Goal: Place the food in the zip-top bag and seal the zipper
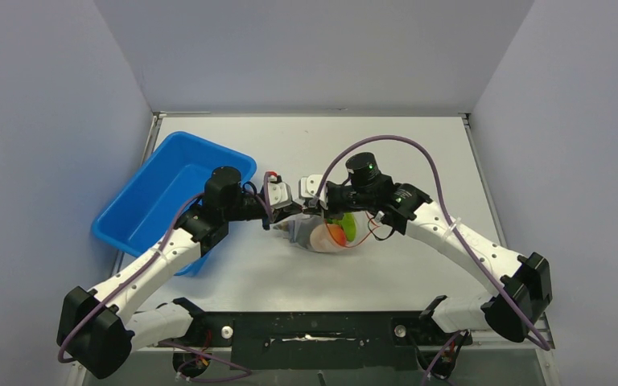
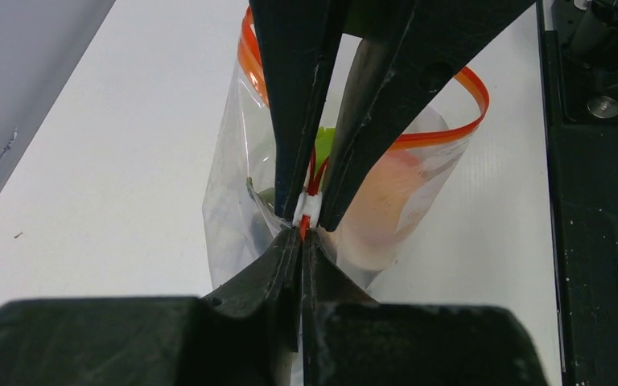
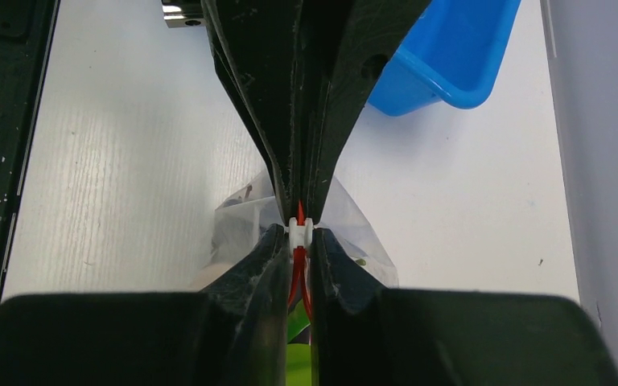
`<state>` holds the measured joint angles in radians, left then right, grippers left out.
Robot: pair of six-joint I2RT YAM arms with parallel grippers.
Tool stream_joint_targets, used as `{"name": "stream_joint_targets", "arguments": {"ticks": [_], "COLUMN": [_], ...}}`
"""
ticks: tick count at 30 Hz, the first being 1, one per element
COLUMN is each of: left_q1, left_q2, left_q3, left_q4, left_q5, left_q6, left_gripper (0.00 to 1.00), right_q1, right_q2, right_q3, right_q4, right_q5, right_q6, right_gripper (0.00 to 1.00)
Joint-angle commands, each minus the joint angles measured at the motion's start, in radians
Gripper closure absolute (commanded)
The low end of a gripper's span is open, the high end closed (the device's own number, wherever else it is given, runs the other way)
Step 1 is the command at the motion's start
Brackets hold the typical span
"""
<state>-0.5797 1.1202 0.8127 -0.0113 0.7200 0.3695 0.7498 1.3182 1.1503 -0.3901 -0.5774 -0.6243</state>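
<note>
Two grippers are meeting tip to tip over the middle of the table [image 1: 418,161]. The left gripper [image 2: 302,241] is pressing shut on the zipper [image 2: 451,129] of the bag [image 2: 229,209]. The right gripper [image 3: 299,240] is pinching the white slider [image 3: 299,232] on the same strip. Beyond the pinch, the zipper is looping open. Orange fruit [image 1: 336,234] and green fruit [image 1: 347,226] are lying inside. Farther back on the left, a blue tray [image 1: 141,201] is sitting apart.

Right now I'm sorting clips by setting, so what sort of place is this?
Probably a lab robot test cell: a white table boxed in by grey walls, two robot arms bolted at its near edge, a zip-top bag of toy food.
</note>
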Motion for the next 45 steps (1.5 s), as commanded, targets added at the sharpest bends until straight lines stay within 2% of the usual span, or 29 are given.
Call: {"name": "stream_joint_targets", "arguments": {"ticks": [1,6,13,19,20,22,23,25,31,40,45], "left_q1": [0.011,0.063,0.125,0.126,0.126,0.124,0.123,0.122,0.092,0.003,-0.007], "left_q2": [-0.043,-0.073,-0.108,-0.089,-0.084,-0.072,-0.067,-0.051,-0.005,0.053,0.062], "left_q3": [0.027,0.04,0.038,0.043,0.044,0.052,0.056,0.067,0.092,0.085,0.072], "left_q4": [-0.006,-0.087,-0.122,-0.069,-0.056,-0.033,-0.026,-0.018,-0.003,0.088,0.153], "left_q5": [0.006,0.024,0.066,0.071,0.069,0.07,0.076,0.096,0.162,0.142,0.105], "left_q6": [0.023,0.052,0.064,0.03,0.021,0.006,0.003,0.001,-0.002,-0.043,-0.053], "left_gripper": [1.0,1.0,1.0,1.0,0.96,0.75,0.68,0.63,0.62,0.62,0.65], "right_q1": [0.007,-0.015,-0.053,-0.067,-0.067,-0.066,-0.066,-0.063,-0.054,-0.037,-0.033], "right_q2": [-0.04,-0.071,-0.09,-0.073,-0.067,-0.06,-0.058,-0.056,-0.049,-0.031,-0.033], "right_q3": [0.011,-0.003,0.002,0.032,0.041,0.052,0.054,0.054,0.058,0.069,0.068], "right_q4": [0.057,-0.015,-0.063,-0.08,-0.083,-0.081,-0.074,-0.065,-0.052,-0.017,-0.016], "right_q5": [0.035,0.047,0.044,0.007,-0.002,-0.017,-0.022,-0.03,-0.032,-0.033,-0.035], "right_q6": [-0.006,-0.031,-0.049,-0.068,-0.069,-0.064,-0.06,-0.053,-0.044,-0.026,-0.025], "right_gripper": [1.0,1.0,1.0,1.0,1.0,1.0,1.0,1.0,1.0,1.0,1.0]}}
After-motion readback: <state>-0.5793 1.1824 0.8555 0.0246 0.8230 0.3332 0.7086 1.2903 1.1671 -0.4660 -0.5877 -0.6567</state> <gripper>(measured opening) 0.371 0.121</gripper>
